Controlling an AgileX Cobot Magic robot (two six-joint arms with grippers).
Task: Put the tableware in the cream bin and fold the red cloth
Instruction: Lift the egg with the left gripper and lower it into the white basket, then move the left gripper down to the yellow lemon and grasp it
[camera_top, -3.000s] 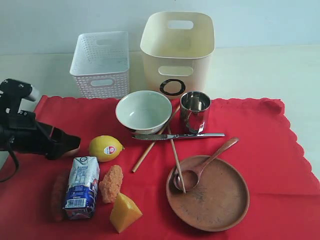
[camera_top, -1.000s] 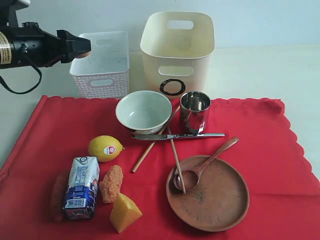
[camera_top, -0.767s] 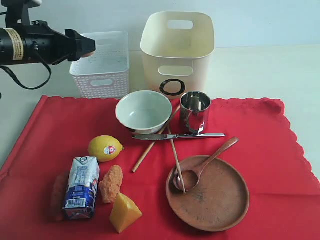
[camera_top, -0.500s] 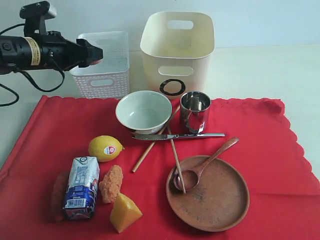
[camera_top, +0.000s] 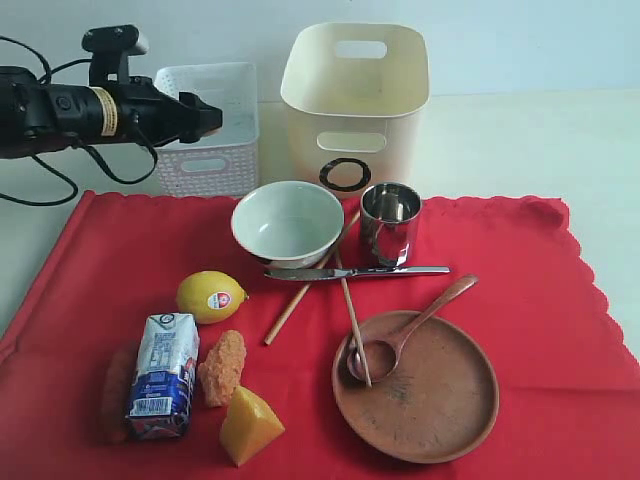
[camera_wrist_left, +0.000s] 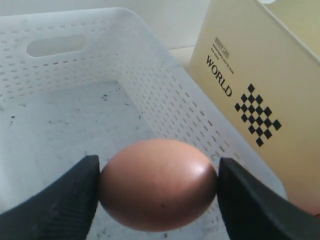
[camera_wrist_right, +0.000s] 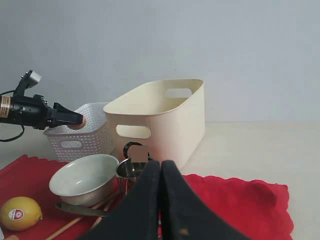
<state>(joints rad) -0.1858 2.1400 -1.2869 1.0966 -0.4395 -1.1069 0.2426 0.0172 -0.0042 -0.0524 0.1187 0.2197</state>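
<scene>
Left gripper (camera_wrist_left: 158, 192) clamped on a brown egg (camera_wrist_left: 158, 182) above the white perforated basket (camera_top: 205, 135); right gripper (camera_wrist_right: 160, 172) jaws together, empty. Steel cup (camera_top: 389, 222), at the rear edge of the red cloth (camera_top: 520, 260) before the cream bin (camera_top: 355, 100): likely rigid, light, slippery; grasp across its rim

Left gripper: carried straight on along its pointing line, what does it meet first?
Probably the white perforated basket. The left gripper, shut on the egg, aims into its inside, so floor or far wall comes first; which one is unclear. The cream bin stands off to the side.
</scene>
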